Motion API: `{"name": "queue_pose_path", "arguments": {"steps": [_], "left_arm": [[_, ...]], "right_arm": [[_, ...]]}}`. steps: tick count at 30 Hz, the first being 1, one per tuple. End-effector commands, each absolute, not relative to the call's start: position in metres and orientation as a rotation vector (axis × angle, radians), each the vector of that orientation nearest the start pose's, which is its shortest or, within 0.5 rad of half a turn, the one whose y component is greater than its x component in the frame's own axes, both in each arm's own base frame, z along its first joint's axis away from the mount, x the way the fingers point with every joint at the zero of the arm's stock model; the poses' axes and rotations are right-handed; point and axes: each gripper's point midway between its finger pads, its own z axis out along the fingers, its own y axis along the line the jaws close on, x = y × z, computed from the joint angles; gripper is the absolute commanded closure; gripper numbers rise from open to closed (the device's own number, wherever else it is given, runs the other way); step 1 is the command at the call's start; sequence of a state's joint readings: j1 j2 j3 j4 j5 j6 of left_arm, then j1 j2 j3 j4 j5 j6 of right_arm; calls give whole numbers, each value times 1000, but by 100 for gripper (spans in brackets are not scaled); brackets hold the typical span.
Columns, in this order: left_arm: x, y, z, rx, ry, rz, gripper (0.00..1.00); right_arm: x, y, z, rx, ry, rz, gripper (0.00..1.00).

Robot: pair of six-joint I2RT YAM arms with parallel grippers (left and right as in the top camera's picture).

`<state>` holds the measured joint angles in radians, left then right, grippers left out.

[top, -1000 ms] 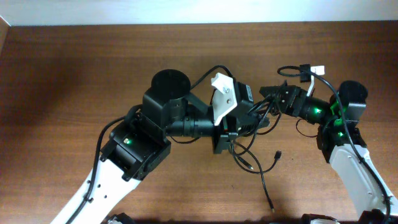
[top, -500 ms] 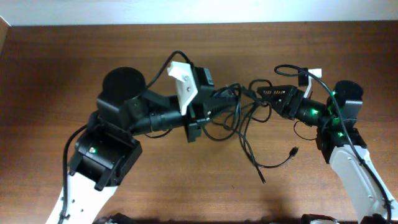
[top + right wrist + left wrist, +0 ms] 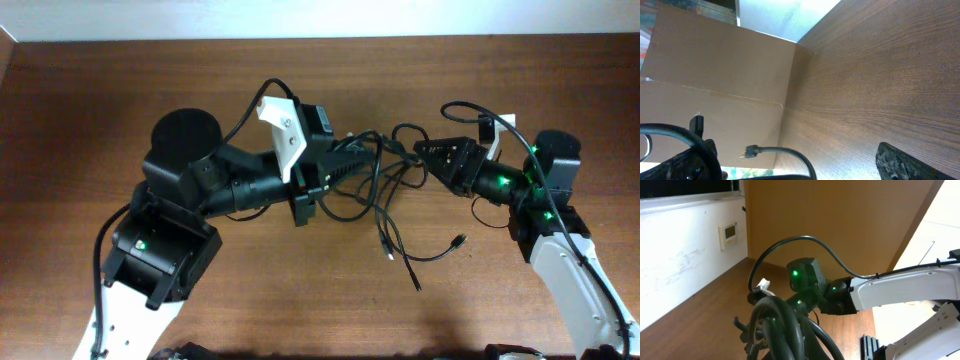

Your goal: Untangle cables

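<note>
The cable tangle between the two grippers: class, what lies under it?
Only wooden table shows beneath the cables, loose plug ends trailing out. Whether the tangle touches the wood cannot be judged; the left gripper covers part of it.

Work surface: brown wooden table, grain running lengthwise, finish even. A pale strip borders its far edge in the overhead view.

Left wrist view: white wall, lightly scuffed, meets the table on the left. A small pale control panel is mounted on it, possibly a thermostat; the detail is too blurred to confirm. A flat brown board stands behind the table.

Right wrist view: the same kind of brown board is upright at the table edge, with a bright bluish-white area beyond it.
</note>
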<state>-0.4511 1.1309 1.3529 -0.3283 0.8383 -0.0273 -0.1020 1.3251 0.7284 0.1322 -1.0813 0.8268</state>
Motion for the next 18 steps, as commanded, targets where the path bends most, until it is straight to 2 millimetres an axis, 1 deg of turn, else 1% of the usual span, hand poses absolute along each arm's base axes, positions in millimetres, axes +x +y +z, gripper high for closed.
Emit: {"name": "queue_pose_path", "arguments": {"steps": [1,3,6,8,11,13,16,18], "left_arm": [[202,-241,486,1016,1290,-1019,100],[203,-242,482,1016,1308,-1025,100],[206,-243,475,1015,1346,-1037,100],[208,-246,469,1025,1364,-1056,100],[208,-250,465,1046,1368,-1085,100],[208,-252,461,1061,1374,-1101,100],[207,-255,450,1121,1368,-1101,100],[209,-256,441,1152,1376,-1083,100]], "right_arm": [[360,98,191,362,2104,1407,1],[361,99,195,332,2086,1412,1],[362,104,211,229,2028,1438,1],[360,108,226,129,1971,1461,1],[358,112,239,40,1921,1469,1],[353,116,254,-79,1863,1482,1],[341,123,279,-293,1748,1469,1],[336,125,288,-347,1711,1468,1]]}}
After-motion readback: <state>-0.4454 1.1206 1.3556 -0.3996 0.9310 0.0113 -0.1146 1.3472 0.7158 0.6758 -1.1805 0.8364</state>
